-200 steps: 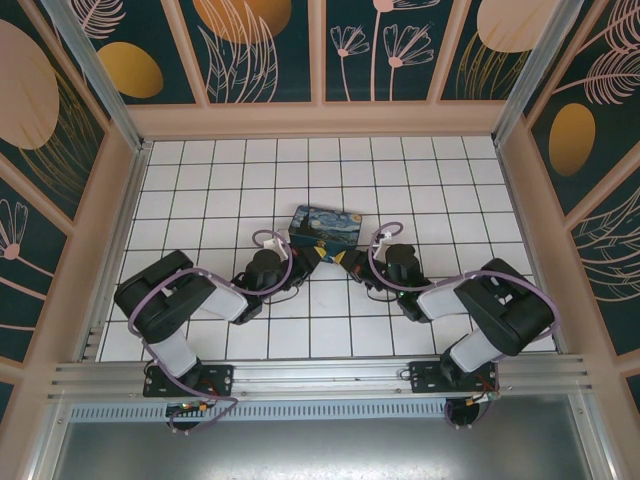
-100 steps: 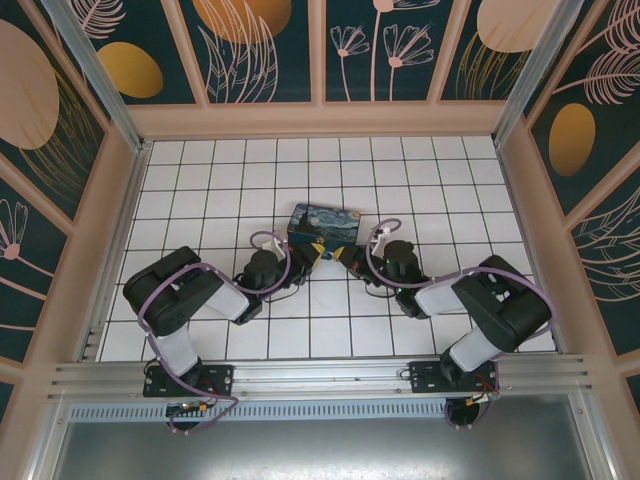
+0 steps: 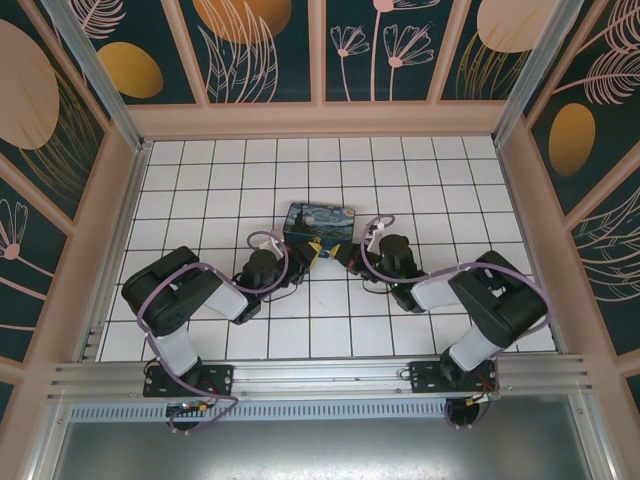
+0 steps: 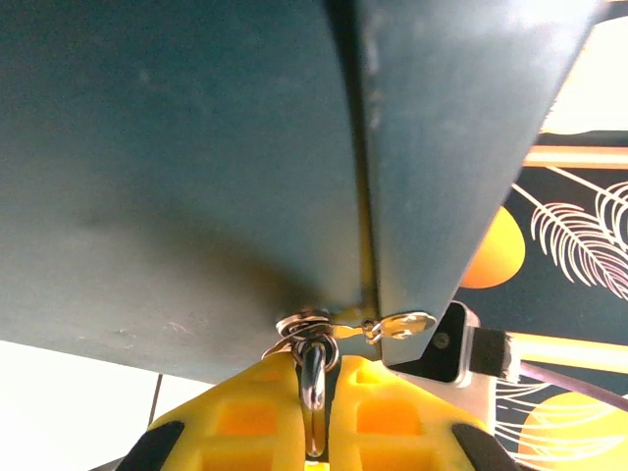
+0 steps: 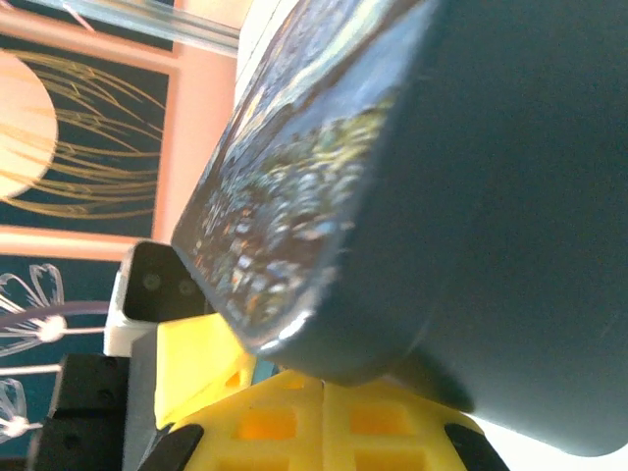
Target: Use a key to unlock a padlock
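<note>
Counter (image 3: 200, 190): white tiles; walled on three sides.
Box (image 3: 320, 221): dark blue, mid-counter; tips of both arms meeting at its near side.
Right gripper (image 5: 324, 392): yellow fingers together, nothing seen between them; tucked under the box's rounded corner.
Left gripper (image 4: 316, 371): clamped on a silvery loop (image 4: 312, 392); pressed up to the box's lower edge.
Padlock (image 4: 312, 358): judged to be the owner of that loop, so at the left tip, touching the box; lock body not made out.
Key (image 4: 404, 324): probably hidden in the right gripper's shut fingers; cannot tell for sure.
Risk: thin loop liable to twist or slip from the pinch if shoved against the box; box liable to slide or tip under pressure from both sides; key out of sight, so hard to line up; keyway hidden.
</note>
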`<state>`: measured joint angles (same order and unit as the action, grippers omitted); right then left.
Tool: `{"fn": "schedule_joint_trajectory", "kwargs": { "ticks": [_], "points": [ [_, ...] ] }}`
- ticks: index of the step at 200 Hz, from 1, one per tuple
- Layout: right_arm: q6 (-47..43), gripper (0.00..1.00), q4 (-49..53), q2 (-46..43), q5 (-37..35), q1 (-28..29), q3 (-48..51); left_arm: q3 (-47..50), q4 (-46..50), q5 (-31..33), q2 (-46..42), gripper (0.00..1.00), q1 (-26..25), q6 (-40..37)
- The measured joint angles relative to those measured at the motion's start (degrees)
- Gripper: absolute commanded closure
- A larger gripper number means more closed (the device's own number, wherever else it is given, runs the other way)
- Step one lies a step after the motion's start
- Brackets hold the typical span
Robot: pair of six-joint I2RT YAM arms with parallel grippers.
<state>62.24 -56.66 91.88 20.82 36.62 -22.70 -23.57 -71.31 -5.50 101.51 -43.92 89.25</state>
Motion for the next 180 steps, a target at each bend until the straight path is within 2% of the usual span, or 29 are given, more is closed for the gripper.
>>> {"fn": "schedule_joint_trajectory", "kwargs": {
  "ticks": [51, 105, 128, 148, 161, 180],
  "points": [
    [7.21, 1.0, -3.89, 1.95, 2.6, -0.33, -0.92, 0.11, -0.09, -0.35, -1.18, 1.0, 0.02, -0.07],
    [-1.27, 1.0, 9.38, 0.17, 2.8, -0.24, -6.29, 0.39, 0.2, 1.64, -1.25, 1.0, 0.13, -0.48],
    [-3.21, 0.71, 11.19, -0.24, 2.86, 0.0, -6.29, 0.44, 1.31, 1.11, -1.25, 1.0, 0.09, -1.4],
    [-5.18, 0.52, 15.45, -2.91, 0.52, 0.61, -5.49, 0.42, 1.92, -0.17, -1.7, 1.0, -0.28, -3.06],
    [-6.36, 0.45, 18.67, -5.77, -1.29, 1.09, -4.37, 0.39, 2.56, -0.79, -2.23, 1.0, -0.72, -4.28],
    [-8.26, 0.43, 21.64, -11.37, -1.81, 3.37, -3.37, -0.22, 5.01, -3.32, -2.27, 1.0, -1.92, -6.27]
  ]
}}
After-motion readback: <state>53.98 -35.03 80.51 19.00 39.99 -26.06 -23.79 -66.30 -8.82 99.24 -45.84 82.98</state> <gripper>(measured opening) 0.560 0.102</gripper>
